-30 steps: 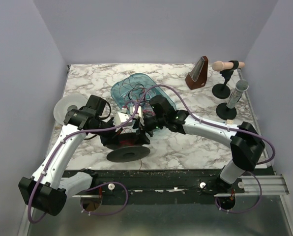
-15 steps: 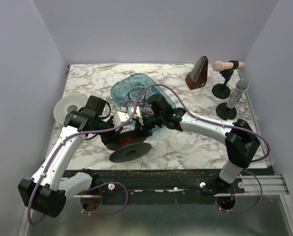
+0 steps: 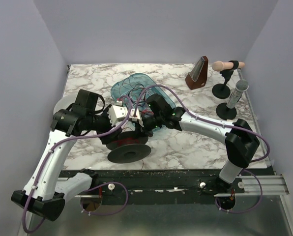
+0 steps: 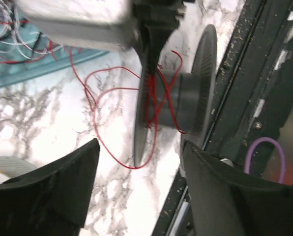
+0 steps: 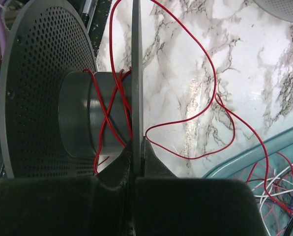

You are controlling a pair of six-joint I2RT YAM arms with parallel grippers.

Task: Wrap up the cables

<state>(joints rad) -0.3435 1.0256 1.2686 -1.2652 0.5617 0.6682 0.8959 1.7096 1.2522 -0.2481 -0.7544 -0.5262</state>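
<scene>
Marble tabletop, right claw clamped on spool flange, red cables looped just beyond, left claw apart.

The left gripper is letting go of the grey spool, its jaws spreading wide, and its arm is drawing back toward the upper left of the top view. The right gripper is clamping shut on the spool's thin flange.
</scene>
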